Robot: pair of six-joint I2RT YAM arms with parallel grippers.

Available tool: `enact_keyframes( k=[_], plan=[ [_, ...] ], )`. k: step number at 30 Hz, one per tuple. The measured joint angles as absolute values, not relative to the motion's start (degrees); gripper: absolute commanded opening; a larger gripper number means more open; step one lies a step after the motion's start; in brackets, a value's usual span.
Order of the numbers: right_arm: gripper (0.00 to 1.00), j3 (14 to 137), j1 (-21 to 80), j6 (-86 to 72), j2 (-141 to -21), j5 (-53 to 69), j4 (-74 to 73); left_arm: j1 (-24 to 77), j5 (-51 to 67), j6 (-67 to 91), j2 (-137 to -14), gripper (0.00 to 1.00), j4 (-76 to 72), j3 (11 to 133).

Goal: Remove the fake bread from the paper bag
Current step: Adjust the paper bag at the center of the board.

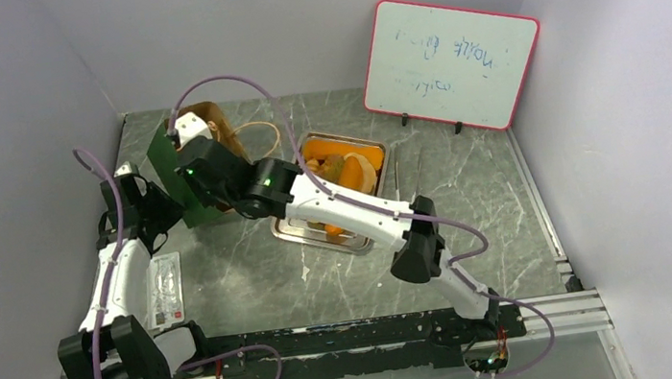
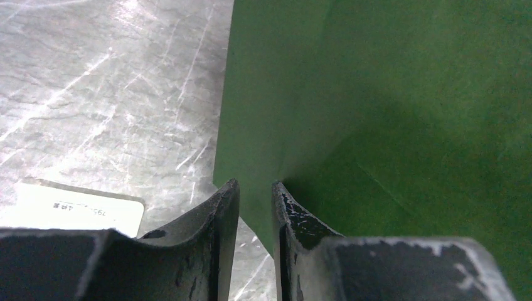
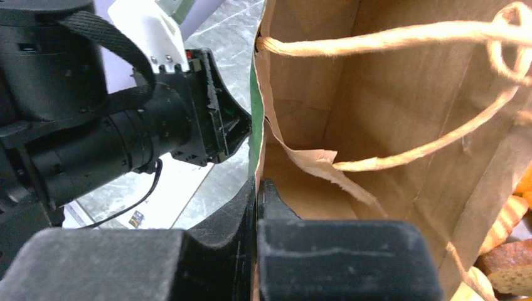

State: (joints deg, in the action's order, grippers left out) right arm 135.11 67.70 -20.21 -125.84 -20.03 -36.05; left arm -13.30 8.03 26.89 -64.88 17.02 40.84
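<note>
The paper bag (image 1: 207, 128) stands at the back left, dark green outside, brown inside. My right gripper (image 1: 186, 166) is shut on its near wall at the rim, one finger inside and one outside, as the right wrist view (image 3: 258, 183) shows. The bag's inside (image 3: 376, 125) shows only brown paper and twisted handles (image 3: 401, 34). Fake bread (image 1: 350, 173) lies in the metal tray (image 1: 295, 234); pieces also show past the bag's rim (image 3: 509, 260). My left gripper (image 1: 170, 205) is at the bag's green outer wall (image 2: 389, 106), its jaws a narrow gap apart (image 2: 255, 188) with nothing clamped.
A white flat packet (image 1: 165, 288) lies on the table by the left arm; its label shows in the left wrist view (image 2: 75, 210). A whiteboard (image 1: 452, 59) stands at the back right. Walls enclose the table on the left, back and right.
</note>
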Motion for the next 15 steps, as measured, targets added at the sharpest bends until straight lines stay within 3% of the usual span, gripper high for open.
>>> enact_keyframes(
  k=[4, 15],
  plan=[
    [0.03, 140.46, 68.77, -18.37, -128.31, -21.67, -39.79, -13.3, 9.34, 27.31, -65.06, 0.2, 16.82, 40.84],
    [0.04, 139.0, 69.12, -17.23, -127.85, -25.67, -45.56, -8.69, 9.15, 27.73, -68.01, 0.2, 16.58, 41.89]
  ],
)
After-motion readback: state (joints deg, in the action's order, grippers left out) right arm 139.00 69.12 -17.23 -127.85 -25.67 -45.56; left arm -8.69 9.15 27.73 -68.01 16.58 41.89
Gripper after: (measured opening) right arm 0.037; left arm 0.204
